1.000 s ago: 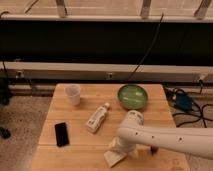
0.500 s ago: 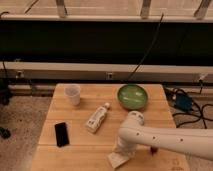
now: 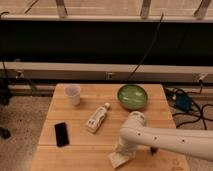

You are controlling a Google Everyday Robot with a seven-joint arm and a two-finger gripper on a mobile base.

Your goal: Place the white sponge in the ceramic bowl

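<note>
The white sponge (image 3: 116, 161) is a small cream-white block lying near the front edge of the wooden table (image 3: 165, 125). My gripper (image 3: 123, 151) reaches down right over it and hides part of it; I cannot tell whether it holds the sponge. The white arm (image 3: 165, 141) comes in from the lower right. The ceramic bowl (image 3: 133, 96) is green, round and shallow. It stands empty at the back right of the table, well behind the gripper.
A translucent white cup (image 3: 73, 94) stands at the back left. A white labelled bottle (image 3: 97, 118) lies mid-table, left of the arm. A black phone (image 3: 61, 134) lies at the front left. Cables and a blue device (image 3: 181, 101) lie on the floor to the right.
The gripper has stayed over the sponge at the front edge and shifted only slightly. The other objects have not moved.
</note>
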